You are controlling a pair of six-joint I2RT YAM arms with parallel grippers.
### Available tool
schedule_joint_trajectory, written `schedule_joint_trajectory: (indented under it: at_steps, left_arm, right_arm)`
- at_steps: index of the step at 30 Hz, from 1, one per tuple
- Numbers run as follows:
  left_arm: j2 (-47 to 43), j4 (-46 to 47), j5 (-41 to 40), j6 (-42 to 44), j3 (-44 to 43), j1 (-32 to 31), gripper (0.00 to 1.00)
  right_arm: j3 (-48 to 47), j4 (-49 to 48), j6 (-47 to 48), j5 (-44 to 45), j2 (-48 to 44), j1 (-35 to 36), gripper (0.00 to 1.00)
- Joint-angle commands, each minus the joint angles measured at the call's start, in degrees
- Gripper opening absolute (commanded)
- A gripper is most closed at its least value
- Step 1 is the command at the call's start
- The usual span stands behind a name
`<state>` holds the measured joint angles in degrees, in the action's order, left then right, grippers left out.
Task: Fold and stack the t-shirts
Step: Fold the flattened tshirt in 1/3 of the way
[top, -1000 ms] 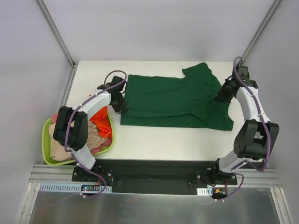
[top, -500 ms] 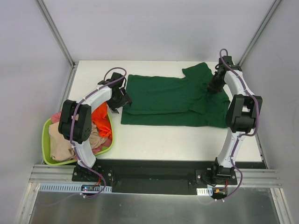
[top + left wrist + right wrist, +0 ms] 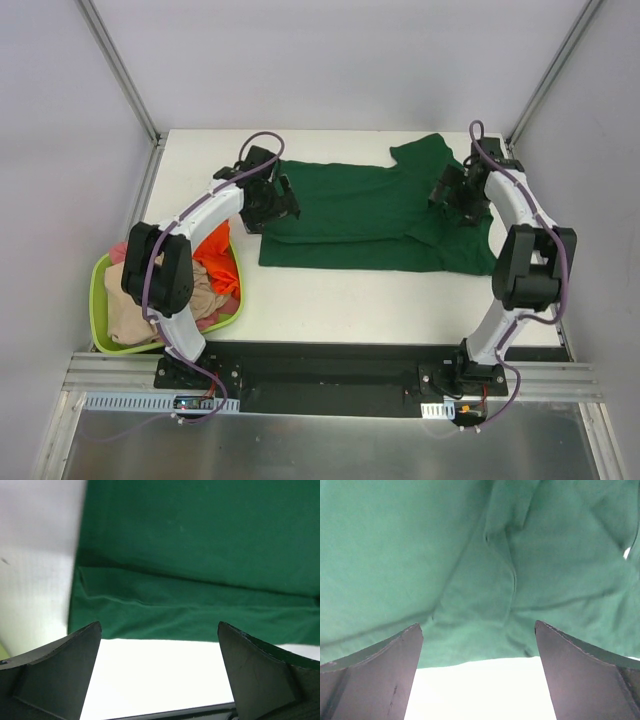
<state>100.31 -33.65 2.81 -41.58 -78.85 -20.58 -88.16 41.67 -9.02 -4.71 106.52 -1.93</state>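
The large dark green short-sleeved cloth t-shirt (image 3: 360,205) lies spread sideways on the white tabletop (image 3: 350,310), its sleeves toward the right. A step now runs along its near side, where an upper layer ends short of the near hem; this already showed a second ago. The left tool (image 3: 285,208) has moved from the shirt's near-left corner to sit over its left end. The right tool (image 3: 443,190) has come in from the right sleeve toward the shoulder. Both wrist views show fingers spread wide with nothing between them. A lengthwise fold seems just laid and released, with crosswise folds likely next. The orange, beige and pink shirts (image 3: 215,262) wait in the lime-green plastic basket (image 3: 96,300) at the near left.
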Motion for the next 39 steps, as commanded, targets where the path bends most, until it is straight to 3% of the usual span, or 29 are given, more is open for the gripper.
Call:
schedule_joint_trajectory:
  at_steps: [1,6,22,33,39]
  left_arm:
    - [-2.8,-0.7,2.7,1.8,1.2,-2.7,0.99]
    - [-2.4,0.2,4.0,2.3,3.1,-4.4,0.99]
    - [0.3,0.7,2.9,3.2,4.1,-3.9,0.99]
    - [0.4,0.6,2.2,3.4,3.0,-2.4,0.99]
    - [-0.9,0.6,1.1,3.3,3.3,-2.4,0.99]
  right_arm:
    - [9.9,-5.1,1.9,-7.2,-8.0,0.4,0.96]
    - [13.5,-8.9,0.6,-10.8,-6.1,1.0,0.96]
    - [8.0,-11.4,-3.8,-8.5,5.4,4.2,0.96]
    - [-8.7,-24.9,-14.7,-8.4,15.0,7.9,0.96]
    - [-17.4,-23.2,-13.1,-10.2,15.0,8.3,0.96]
